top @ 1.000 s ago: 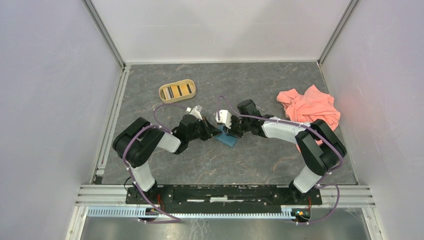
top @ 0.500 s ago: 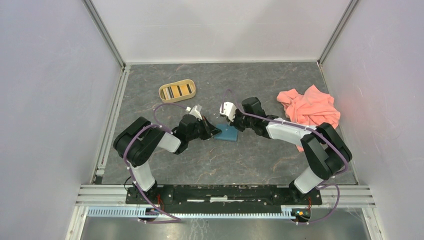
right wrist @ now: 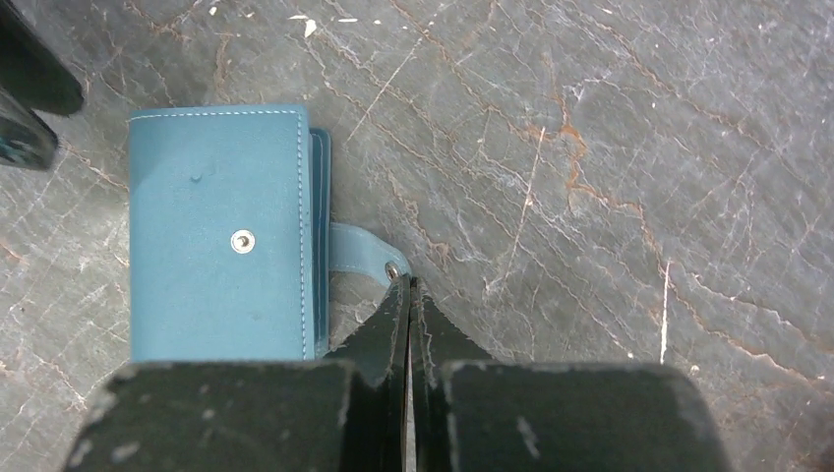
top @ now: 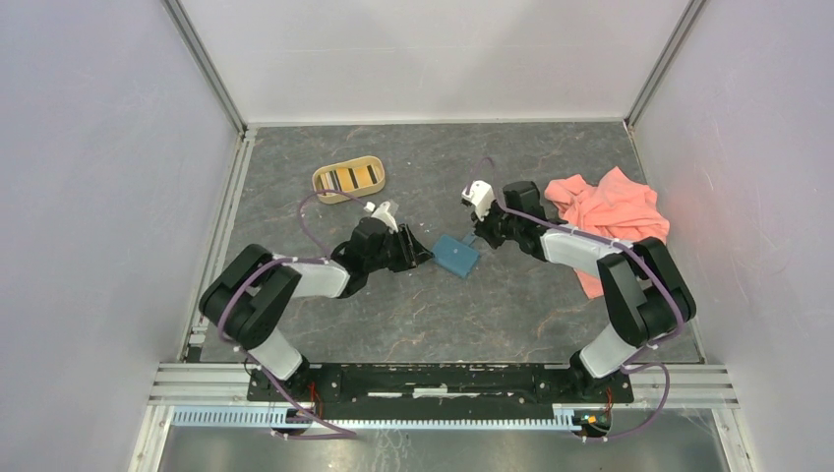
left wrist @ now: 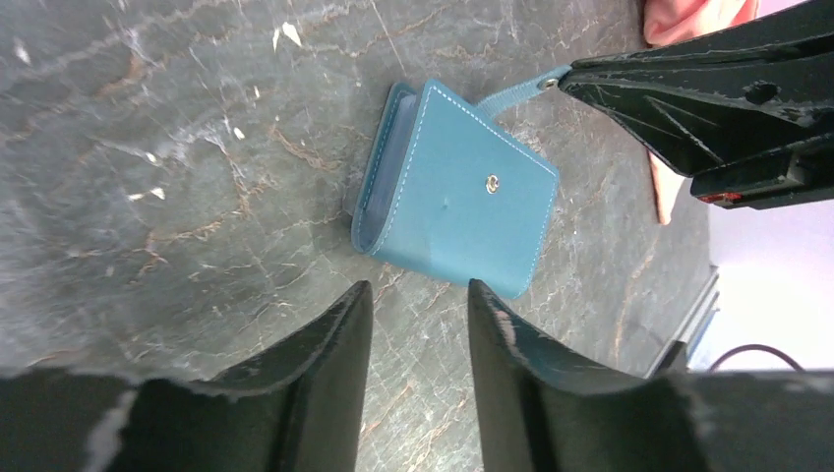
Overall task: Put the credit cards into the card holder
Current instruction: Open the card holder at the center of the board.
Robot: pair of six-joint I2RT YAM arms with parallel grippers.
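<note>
The card holder [top: 457, 256] [left wrist: 457, 192] [right wrist: 216, 236] is a teal wallet lying folded on the table, its snap strap [right wrist: 356, 250] undone and sticking out toward my right arm. My left gripper [top: 421, 258] [left wrist: 418, 287] stands open just short of the wallet's near edge, with nothing between its fingers. My right gripper [top: 479, 234] [right wrist: 406, 281] is shut, its tips right against the strap's snap end; whether they pinch it I cannot tell. The credit cards [top: 350, 178], yellow and dark, stand in a tan tray at the back left.
The tan oval tray [top: 320, 183] sits behind my left arm. A crumpled pink cloth [top: 610, 211] lies at the right, partly under my right arm. Grey walls close in the table on three sides.
My left gripper has opened and let go of the wallet. My right gripper shut and drew back to the right; the wallet slid and turned a little that way.
</note>
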